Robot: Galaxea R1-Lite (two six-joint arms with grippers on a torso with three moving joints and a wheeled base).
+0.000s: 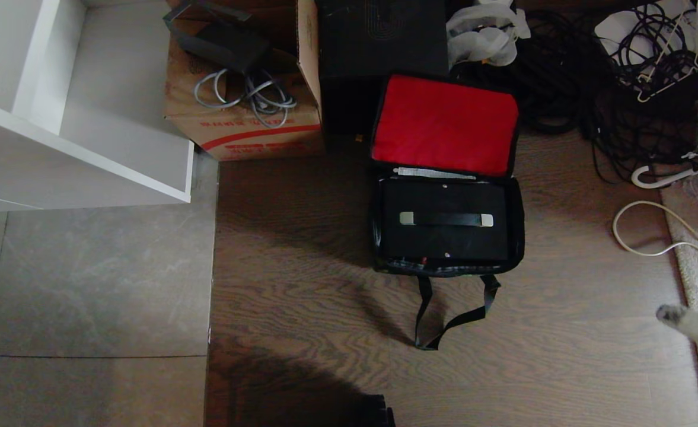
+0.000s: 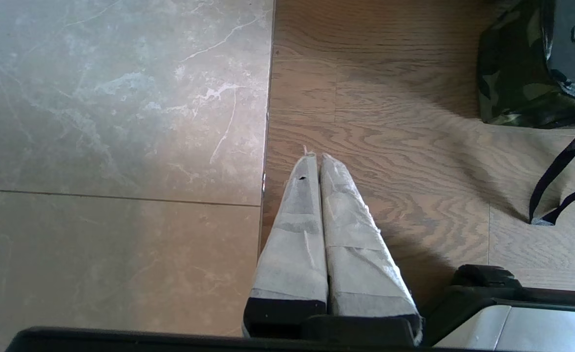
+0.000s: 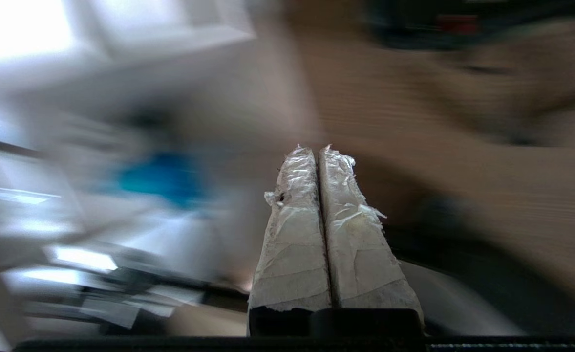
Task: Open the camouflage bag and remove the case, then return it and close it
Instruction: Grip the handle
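Landmark: the camouflage bag [image 1: 447, 225], sitting on the dark wood-grain floor [image 1: 301, 308].

Nearest the robot, w/ respect to the bag: left end effector [image 2: 315, 157] hangs over the floor at the seam where wood meets grey marble tile [image 2: 111, 122], off the bag's left-near corner, fingers pressed together, holding nothing. Right end effector [image 3: 312, 149] also has its tape-wrapped fingers together, empty; in the head view its pale tip [image 1: 672, 313] shows at the frame's right edge, to the right of the bag and nearer the robot. Right wrist view is smeared, so arm is prob. swinging.

Bag strap [image 1: 452, 314]: black webbing, loops out on the floor from the bag's near wall.

Key relation: the bag lies ahead and to the left of the right end effector. The case [image 1: 445, 220] sits inside the bag, flat, long axis running left-right; its handle [image 1: 446, 219] runs the same way, black w/ silver metal ends. My read: right arm is the nearer one for a handle grab, and its fingers need to part first.

Materials: bag soft fabric, boxy; case rigid, matte black. Lid [image 1: 443, 124] thrown back on the far side, red lining up.

Beyond the bag: a plain black box [image 1: 381, 41], a cardboard box [image 1: 242, 118] w/ grey cables, tangled black cords far right.
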